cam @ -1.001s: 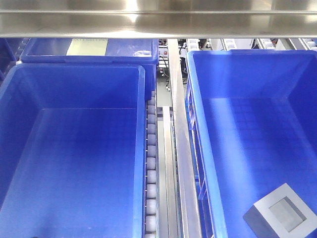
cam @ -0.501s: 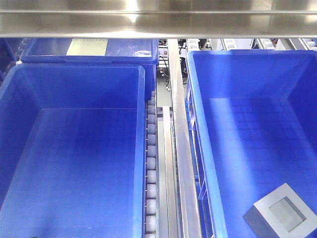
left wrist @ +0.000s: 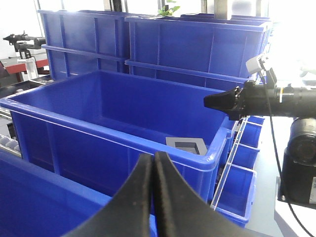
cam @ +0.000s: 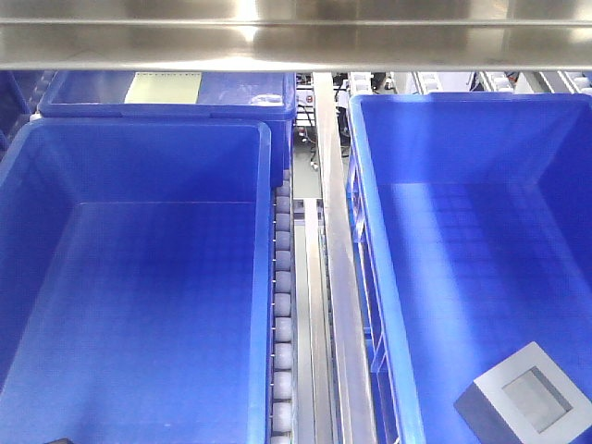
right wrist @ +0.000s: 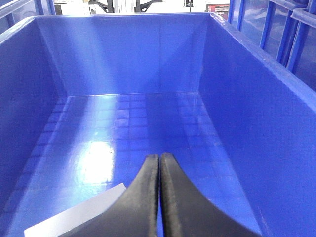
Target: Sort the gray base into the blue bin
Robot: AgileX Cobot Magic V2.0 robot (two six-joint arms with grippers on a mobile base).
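Exterior front-facing view had the gray base (cam: 524,400) sitting on the grid floor of the blue bin (cam: 370,231) on the right, down in its near corner, glassy window facing up. The other blue crate (cam: 266,166) on the left sat beside it, roller track (cam: 282,314) between them. Left gripper (left wrist: 152,163) had its fingers pressed together, holding nothing. Right gripper (right wrist: 159,163) was the same, pinched together over the bin floor, just above the base's pale edge.
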